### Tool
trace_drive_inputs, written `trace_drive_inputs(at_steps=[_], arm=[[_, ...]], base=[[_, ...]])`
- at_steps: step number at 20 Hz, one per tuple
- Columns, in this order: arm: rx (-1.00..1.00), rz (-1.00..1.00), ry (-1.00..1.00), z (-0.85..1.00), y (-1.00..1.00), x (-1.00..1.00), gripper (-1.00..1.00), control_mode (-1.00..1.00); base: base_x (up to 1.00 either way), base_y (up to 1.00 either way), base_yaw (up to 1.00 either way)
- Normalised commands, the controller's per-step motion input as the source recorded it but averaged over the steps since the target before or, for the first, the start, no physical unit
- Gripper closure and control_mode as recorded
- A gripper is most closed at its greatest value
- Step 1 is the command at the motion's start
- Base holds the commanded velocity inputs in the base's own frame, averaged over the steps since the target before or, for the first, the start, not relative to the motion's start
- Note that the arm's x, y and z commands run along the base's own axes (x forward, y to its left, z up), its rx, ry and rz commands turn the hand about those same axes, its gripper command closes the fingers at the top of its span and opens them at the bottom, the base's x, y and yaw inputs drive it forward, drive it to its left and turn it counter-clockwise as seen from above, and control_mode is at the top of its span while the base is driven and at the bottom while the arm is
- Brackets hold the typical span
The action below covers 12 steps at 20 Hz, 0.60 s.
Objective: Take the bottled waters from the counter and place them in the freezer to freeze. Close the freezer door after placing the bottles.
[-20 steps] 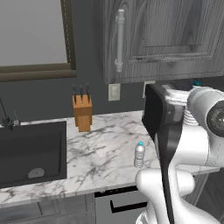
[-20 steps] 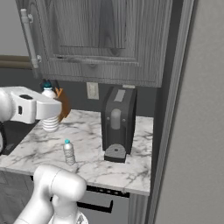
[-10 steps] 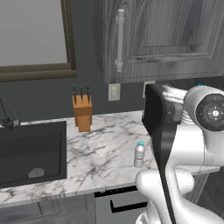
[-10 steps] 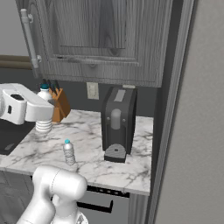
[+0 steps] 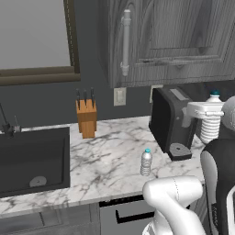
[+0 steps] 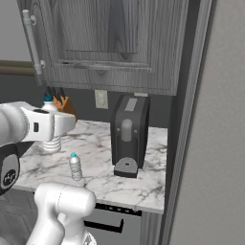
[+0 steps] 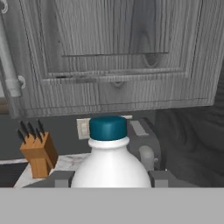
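Jaws of the white two-finger gripper (image 7: 109,178) clamp a ribbed white plastic bottle with a dark teal cap (image 7: 109,157), lifted above the white grey-veined marble counter (image 5: 110,158). Second small clear blue-capped bottle (image 5: 146,162) stands upright on that counter, near the black coffee machine (image 5: 169,121).

A wooden knife block (image 5: 86,118) stands at nine o'clock of the black coffee machine (image 5: 170,122), under a grey wall cabinet (image 5: 170,39).

grey-veined white counter (image 5: 105,151); black sink (image 5: 32,158)
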Motion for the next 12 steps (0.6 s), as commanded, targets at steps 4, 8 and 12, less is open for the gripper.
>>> trace_drive_inputs(at_steps=[4,8,12], arm=[[0.0,0.06,0.01,-0.08,0.02,-0.11,1.0,-1.0],[-0.03,0.0,0.0,-0.1,0.14,-0.11,1.0,-1.0],[0.0,0.0,-0.02,-0.04,0.2,-0.1,1.0,-1.0]], base=[[0.0,0.0,0.0],[0.0,0.0,0.0],[0.0,0.0,0.0]])
